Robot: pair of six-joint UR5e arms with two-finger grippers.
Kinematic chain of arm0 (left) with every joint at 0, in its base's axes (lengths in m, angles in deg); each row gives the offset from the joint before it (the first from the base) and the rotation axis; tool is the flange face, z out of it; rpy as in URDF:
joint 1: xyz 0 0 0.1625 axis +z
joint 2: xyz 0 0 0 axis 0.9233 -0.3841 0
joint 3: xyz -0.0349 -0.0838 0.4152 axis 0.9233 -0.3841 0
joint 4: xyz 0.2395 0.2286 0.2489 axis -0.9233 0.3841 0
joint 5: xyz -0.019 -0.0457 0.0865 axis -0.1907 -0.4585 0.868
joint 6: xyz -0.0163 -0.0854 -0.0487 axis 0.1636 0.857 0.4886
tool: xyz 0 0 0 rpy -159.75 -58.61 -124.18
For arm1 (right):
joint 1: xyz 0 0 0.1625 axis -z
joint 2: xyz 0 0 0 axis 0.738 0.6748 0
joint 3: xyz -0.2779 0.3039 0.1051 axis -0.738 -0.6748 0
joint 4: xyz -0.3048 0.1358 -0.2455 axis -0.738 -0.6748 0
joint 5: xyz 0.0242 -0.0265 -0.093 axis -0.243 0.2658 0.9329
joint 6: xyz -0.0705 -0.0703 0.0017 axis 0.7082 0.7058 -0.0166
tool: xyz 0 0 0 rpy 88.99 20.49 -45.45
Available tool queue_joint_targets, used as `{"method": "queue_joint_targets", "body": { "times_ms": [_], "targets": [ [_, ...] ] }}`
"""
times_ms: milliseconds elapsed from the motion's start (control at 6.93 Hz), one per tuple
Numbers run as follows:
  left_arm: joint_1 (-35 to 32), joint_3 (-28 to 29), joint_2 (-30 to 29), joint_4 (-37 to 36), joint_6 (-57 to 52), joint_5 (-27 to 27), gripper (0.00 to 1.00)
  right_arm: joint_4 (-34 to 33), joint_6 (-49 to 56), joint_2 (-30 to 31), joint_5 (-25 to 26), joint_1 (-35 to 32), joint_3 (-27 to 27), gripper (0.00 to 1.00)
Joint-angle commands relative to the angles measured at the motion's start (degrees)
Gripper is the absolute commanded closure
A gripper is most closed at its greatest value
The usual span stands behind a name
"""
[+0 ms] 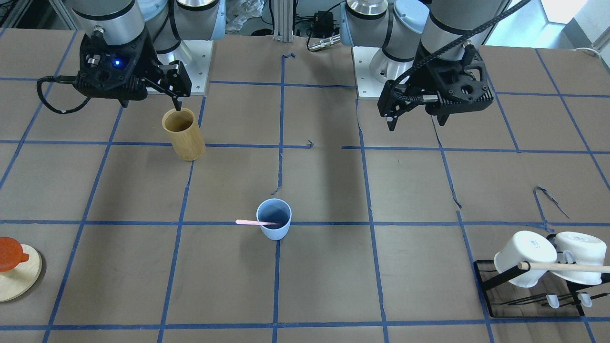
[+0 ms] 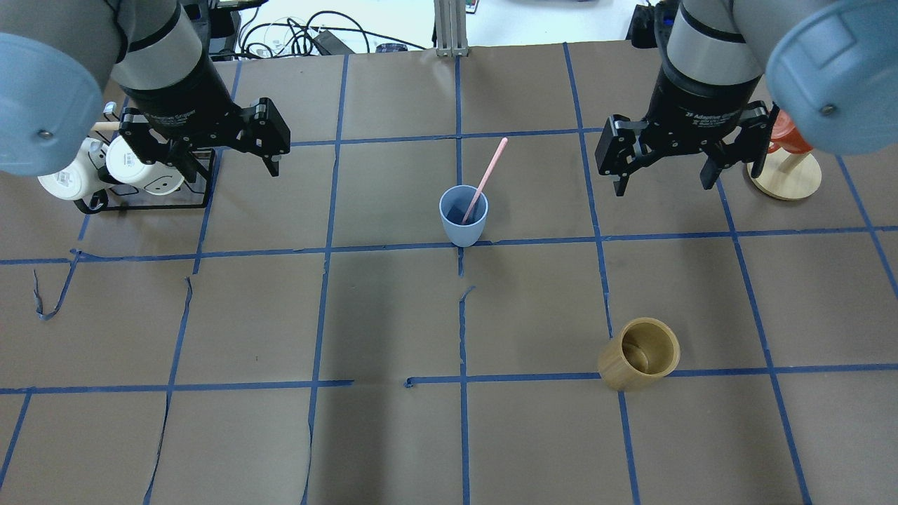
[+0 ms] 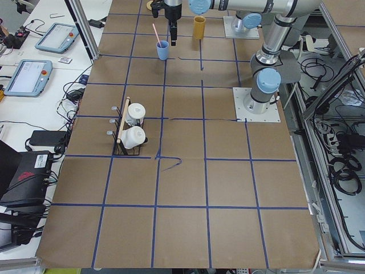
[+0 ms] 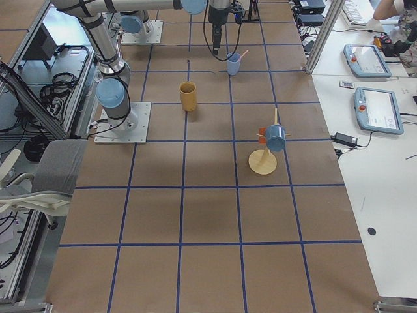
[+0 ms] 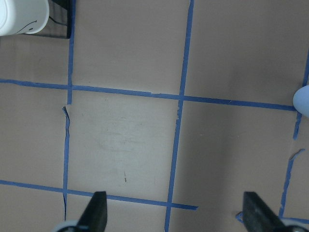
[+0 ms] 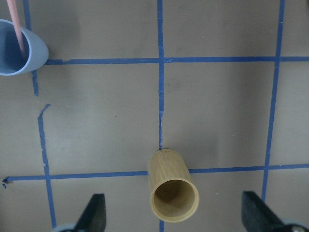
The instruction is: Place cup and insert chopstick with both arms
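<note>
The pale-blue cup [image 1: 274,220] stands upright near the table's middle; it also shows in the overhead view [image 2: 463,216] and at the top left of the right wrist view [image 6: 21,50]. The pale-pink chopstick [image 1: 255,222] stands inside it and leans over the rim [image 2: 489,172]. My left gripper [image 2: 230,167] is open and empty, hovering beside the mug rack, well left of the cup. My right gripper [image 2: 664,181] is open and empty, hovering right of the cup. In the left wrist view, only the cup's edge [image 5: 302,99] shows.
A tan bamboo cylinder [image 2: 638,354] stands upright under the right wrist [image 6: 173,192]. A black rack [image 2: 151,202] holds white mugs [image 2: 133,165] and a wooden rod [image 1: 564,267] at the far left. A wooden stand [image 2: 786,175] with an orange cup is at the far right.
</note>
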Motion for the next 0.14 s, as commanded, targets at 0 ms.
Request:
{"method": "queue_joint_targets", "body": {
  "times_ms": [0],
  "targets": [
    [0.1,0.0,0.0,-0.1,-0.1,-0.1,0.00,-0.1,-1.5,0.1,-2.0,0.0,0.0,0.00]
  ]
}}
